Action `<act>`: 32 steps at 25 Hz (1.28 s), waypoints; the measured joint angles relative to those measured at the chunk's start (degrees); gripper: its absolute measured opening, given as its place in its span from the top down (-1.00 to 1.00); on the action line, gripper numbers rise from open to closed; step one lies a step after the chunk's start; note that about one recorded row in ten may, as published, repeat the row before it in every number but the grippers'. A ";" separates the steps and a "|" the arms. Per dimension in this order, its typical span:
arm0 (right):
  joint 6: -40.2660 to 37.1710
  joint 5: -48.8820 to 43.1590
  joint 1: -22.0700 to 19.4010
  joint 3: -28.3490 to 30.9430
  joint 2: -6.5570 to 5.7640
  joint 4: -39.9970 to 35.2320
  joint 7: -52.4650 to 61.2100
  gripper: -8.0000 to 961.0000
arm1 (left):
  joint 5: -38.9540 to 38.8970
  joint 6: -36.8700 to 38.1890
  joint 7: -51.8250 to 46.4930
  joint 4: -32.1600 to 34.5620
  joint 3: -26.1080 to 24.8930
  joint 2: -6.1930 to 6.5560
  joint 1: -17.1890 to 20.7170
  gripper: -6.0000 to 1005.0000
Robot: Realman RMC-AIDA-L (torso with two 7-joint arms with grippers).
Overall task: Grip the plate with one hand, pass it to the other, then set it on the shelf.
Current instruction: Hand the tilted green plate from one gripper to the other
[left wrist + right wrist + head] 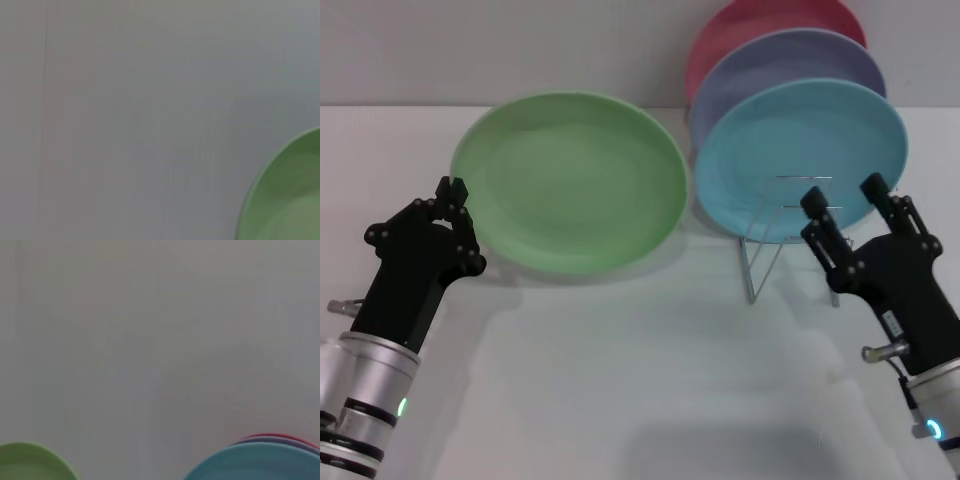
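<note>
Black fingers of the left gripper [453,190] sit at the left-middle of the head view, right at the left rim of the plate [570,180]. They look pinched close together, tips touching or nearly touching the rim, though I honestly can't tell if they've actually got hold of it. The plate itself is round, matte, light green, a shallow dish shape, seen against the white table [620,380] just up and right of that gripper.

Over at the right-middle of the frame, the right gripper [845,195] has its two fingers spread well apart with nothing between them, hanging just in front of the shelf [765,250]. That's a thin silver wire rack with bent loops, standing right of centre.

Further back, upper right, three plates stand upright in the rack, front to back: a light blue plate [800,150], a lavender plate [780,70] and a pinkish red plate [750,30], all smooth and round, each overlapping the next.

The left wrist view only catches a green curved edge of the plate [285,195] in the lower right corner against plain grey.
</note>
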 joint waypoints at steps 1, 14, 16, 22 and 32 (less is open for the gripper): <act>0.20 -0.35 0.05 -0.07 0.01 0.26 -0.17 -0.51 | -0.22 0.05 0.83 0.03 0.38 -0.04 0.01 0.85; 2.34 -2.18 0.70 -0.06 -0.10 5.94 -6.49 -0.51 | -1.11 0.05 3.05 1.18 1.57 0.01 0.01 0.84; 3.10 -2.18 0.86 0.10 -0.10 6.38 -7.44 -0.51 | -1.11 0.06 3.42 1.37 1.73 0.00 0.03 0.84; 4.96 -2.18 1.80 0.39 -0.02 7.12 -8.26 -0.51 | -4.02 -0.13 7.76 3.16 3.89 0.01 0.02 0.83; 10.85 -1.70 4.86 1.82 0.08 8.67 -11.45 -0.51 | -14.25 -0.01 17.66 8.20 8.79 0.00 0.28 0.82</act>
